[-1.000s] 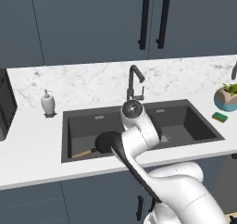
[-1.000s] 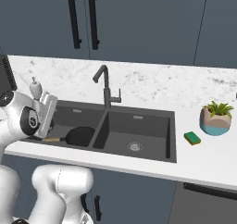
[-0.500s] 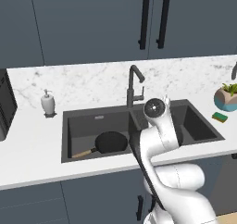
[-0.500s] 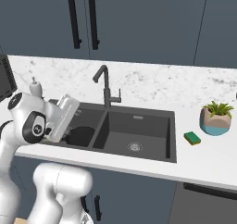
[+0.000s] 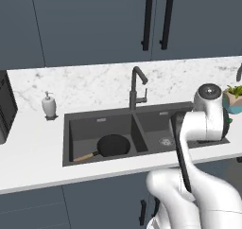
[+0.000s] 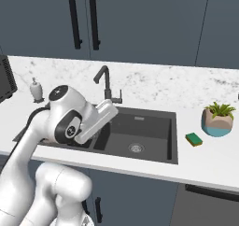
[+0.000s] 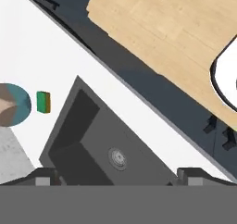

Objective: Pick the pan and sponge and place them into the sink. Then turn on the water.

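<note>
Above the right basin of the sink (image 7: 88, 140), the gripper (image 7: 118, 176) looks down at the round drain. Its two dark tips sit far apart at the bottom of the hand view, and nothing is between them, so it is wide and empty.

A second ago the arm stood over the left basin, right by the pan. Half a second ago it was over the middle of the sink. Now it has swung across to the right side, toward the sponge. So the first job looks done, and the sponge looks like the next thing to get.

The pan (image 5: 112, 145) lies flat on the floor of the left basin, with its wooden handle pointing to the front left. It has not moved while the arm swung away.

The sponge (image 6: 193, 139) is on the white tabletop (image 6: 205, 162), just right of the sink and in front of a small plant in a blue pot (image 6: 218, 122). It has stayed in its place too.

No water comes from the faucet (image 5: 137, 88) yet, so that step is left to do. A white soap bottle (image 5: 48, 105) stands on the tabletop left of the sink.

No words, brands or labels can be read anywhere.
</note>
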